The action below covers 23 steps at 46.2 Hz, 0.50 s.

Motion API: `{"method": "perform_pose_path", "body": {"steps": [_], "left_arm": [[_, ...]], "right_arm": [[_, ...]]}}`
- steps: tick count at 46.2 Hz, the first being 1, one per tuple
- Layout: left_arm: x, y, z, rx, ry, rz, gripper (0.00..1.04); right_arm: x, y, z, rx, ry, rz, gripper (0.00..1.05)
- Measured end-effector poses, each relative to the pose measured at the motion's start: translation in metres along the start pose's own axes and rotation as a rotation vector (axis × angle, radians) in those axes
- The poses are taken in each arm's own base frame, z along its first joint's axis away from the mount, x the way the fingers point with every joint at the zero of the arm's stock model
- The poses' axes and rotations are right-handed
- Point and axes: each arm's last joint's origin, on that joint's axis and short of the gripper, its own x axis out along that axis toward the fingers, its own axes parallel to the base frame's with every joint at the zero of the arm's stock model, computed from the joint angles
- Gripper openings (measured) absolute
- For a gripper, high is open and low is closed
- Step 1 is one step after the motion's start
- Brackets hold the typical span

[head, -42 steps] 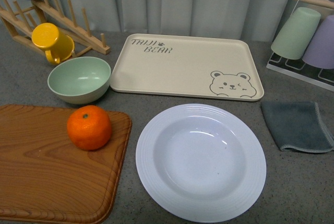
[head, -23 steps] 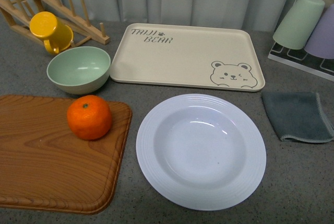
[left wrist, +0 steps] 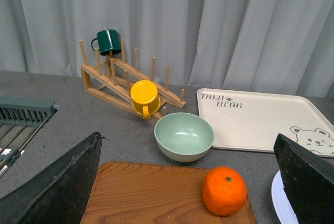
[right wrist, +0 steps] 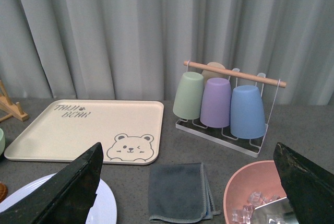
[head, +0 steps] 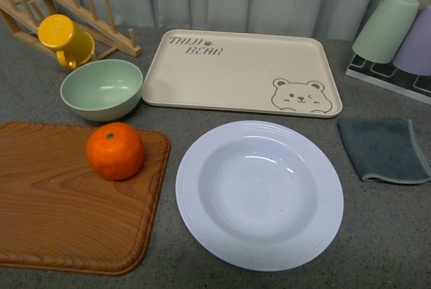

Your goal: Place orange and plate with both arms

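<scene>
The orange [head: 115, 151] sits on the far right part of a wooden cutting board [head: 47, 215]; the left wrist view shows the orange [left wrist: 224, 190] there too. The white plate [head: 259, 193] lies on the grey counter to the board's right, and its rim shows in both wrist views [left wrist: 279, 205] [right wrist: 102, 203]. My left gripper [left wrist: 190, 182] is open, held back from the orange, its dark fingers [left wrist: 62, 187] wide apart with nothing between them. My right gripper [right wrist: 188, 187] is open too, held back from a grey cloth. Neither arm appears in the front view.
A beige bear tray [head: 242, 77] lies behind the plate. A pale green bowl [head: 102, 89], yellow mug [head: 66, 40] and wooden rack [head: 87, 19] stand at the back left. The grey cloth [head: 384, 149] and a cup rack [right wrist: 224, 104] are on the right, a pink bowl of ice [right wrist: 255, 195] nearer.
The front view has tilted slightly, so everything sits a little higher in frame than 0.9 s ago. Nothing on the counter has moved since.
</scene>
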Motion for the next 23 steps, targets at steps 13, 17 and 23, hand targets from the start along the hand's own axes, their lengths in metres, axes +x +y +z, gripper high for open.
{"method": "perform_pose_path", "body": {"steps": [13,17,23], "left_arm": [[0.0000,0.0000,0.0000,0.000,0.000,0.000,0.98],[0.0000,0.0000,0.0000,0.000,0.000,0.000,0.98],[0.0000,0.0000,0.0000,0.000,0.000,0.000,0.98]], "right_arm": [[0.0000,0.0000,0.0000,0.000,0.000,0.000,0.96],[0.0000,0.0000,0.0000,0.000,0.000,0.000,0.96],[0.0000,0.0000,0.0000,0.000,0.000,0.000,0.96]]}}
